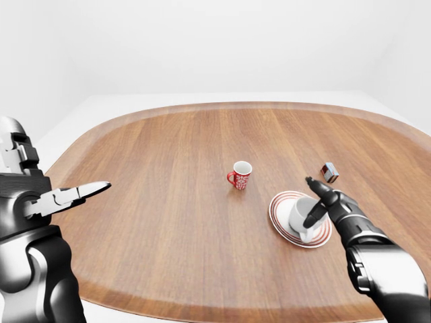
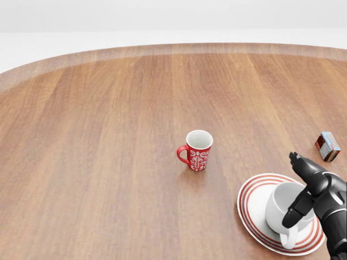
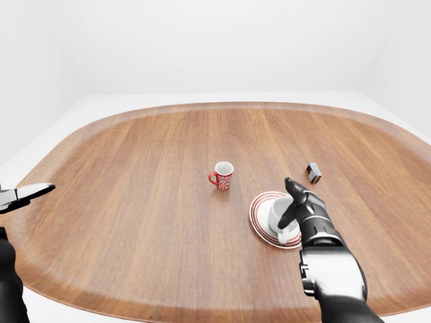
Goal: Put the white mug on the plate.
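Note:
The white mug (image 2: 281, 208) sits on the white plate with red rings (image 2: 250, 196) at the lower right of the head view, its handle pointing to the bottom edge. My right hand (image 2: 297, 189) is open at the mug's right side, with one finger (image 2: 301, 162) stretched out above the rim and another finger (image 2: 295, 210) lying against the mug's wall. My left hand (image 1: 75, 194) is open and empty, held up far to the left of the left-eye view, off the table's left edge.
A red patterned mug (image 2: 198, 150) stands upright on the oval wooden table (image 2: 108, 135), up and left of the plate. A small red and blue box (image 2: 327, 145) lies up and right of the plate near the view's right edge.

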Motion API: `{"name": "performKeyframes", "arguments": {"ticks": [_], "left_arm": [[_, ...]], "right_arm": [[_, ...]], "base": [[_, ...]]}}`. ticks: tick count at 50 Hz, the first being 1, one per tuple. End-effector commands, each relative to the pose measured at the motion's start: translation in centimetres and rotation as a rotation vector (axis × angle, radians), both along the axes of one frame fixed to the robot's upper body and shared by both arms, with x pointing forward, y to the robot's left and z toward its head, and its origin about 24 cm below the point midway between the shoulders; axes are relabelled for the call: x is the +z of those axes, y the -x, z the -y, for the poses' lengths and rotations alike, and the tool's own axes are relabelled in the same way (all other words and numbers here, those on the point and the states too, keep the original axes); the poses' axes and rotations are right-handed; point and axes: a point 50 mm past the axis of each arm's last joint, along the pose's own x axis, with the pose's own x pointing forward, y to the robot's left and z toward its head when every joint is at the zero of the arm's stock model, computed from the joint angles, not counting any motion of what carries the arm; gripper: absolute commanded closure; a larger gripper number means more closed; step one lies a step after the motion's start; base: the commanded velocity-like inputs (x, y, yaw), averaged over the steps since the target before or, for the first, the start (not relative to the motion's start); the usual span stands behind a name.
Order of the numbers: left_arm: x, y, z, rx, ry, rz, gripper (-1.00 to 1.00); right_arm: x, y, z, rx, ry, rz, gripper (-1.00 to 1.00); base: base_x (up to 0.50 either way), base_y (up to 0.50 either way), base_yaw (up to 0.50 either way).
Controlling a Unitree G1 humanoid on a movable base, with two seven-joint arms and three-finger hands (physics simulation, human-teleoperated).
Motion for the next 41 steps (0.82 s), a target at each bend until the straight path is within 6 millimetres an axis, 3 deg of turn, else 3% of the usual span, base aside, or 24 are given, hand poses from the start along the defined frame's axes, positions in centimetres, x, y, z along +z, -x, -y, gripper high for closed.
{"name": "performKeyframes", "arguments": {"ticks": [1,6,7,9,11,12,13,14,17,21,30,37,41], "left_arm": [[-0.1,-0.1,0.1,-0.002,-0.002,-0.006,-1.00],[-0.1,0.0,0.1,0.000,-0.002,-0.003,-1.00],[-0.1,0.0,0.1,0.000,-0.001,-0.003,-1.00],[-0.1,-0.1,0.1,-0.001,-0.002,-0.007,-1.00],[-0.1,0.0,0.1,-0.001,-0.002,-0.006,-1.00],[-0.1,0.0,0.1,-0.001,-0.002,-0.005,-1.00],[-0.1,0.0,0.1,-0.001,-0.001,-0.005,-1.00],[-0.1,0.0,0.1,-0.001,-0.001,-0.005,-1.00],[-0.2,-0.1,0.2,-0.004,-0.003,-0.011,-1.00],[-0.2,0.0,0.1,-0.002,-0.001,-0.010,-1.00],[-0.3,-0.1,0.1,-0.002,-0.001,-0.013,-1.00],[-0.2,-0.1,0.1,-0.003,-0.002,-0.010,-1.00],[-0.1,0.0,0.1,-0.003,-0.003,-0.003,-1.00]], "right_arm": [[2.4,-1.9,-0.9,0.036,0.001,0.077,-1.00],[7.5,-4.8,-2.8,0.132,0.005,0.206,-1.00],[10.3,-5.8,-3.9,0.193,0.008,0.275,-1.00],[13.3,-6.3,-5.1,0.258,-0.014,0.357,-1.00],[18.3,-6.1,-7.3,0.395,0.046,0.459,-1.00],[19.3,-5.8,-7.7,0.426,0.089,0.467,-1.00],[22.1,-5.1,-9.0,0.492,0.146,0.518,-1.00],[22.3,-4.9,-9.1,0.493,0.154,0.516,-1.00],[26.7,-3.2,-11.1,0.540,0.319,0.645,-1.00],[28.5,-2.6,-11.8,0.526,0.336,0.727,-1.00],[29.0,-2.6,-11.2,0.516,0.299,0.740,-1.00],[32.2,-1.5,-10.7,0.480,0.344,0.905,-1.00],[32.8,-1.3,-10.9,0.485,0.347,0.919,-1.00]], "base": [[0.00,0.00,0.00],[0.00,0.00,0.00],[0.00,0.00,0.00],[0.00,0.00,0.00],[0.00,0.00,0.00],[0.00,0.00,0.00],[0.00,0.00,0.00],[0.00,0.00,0.00],[0.00,0.00,0.00],[0.00,0.00,0.00],[0.00,0.00,0.00],[0.00,0.00,0.00],[0.00,0.00,0.00]]}}
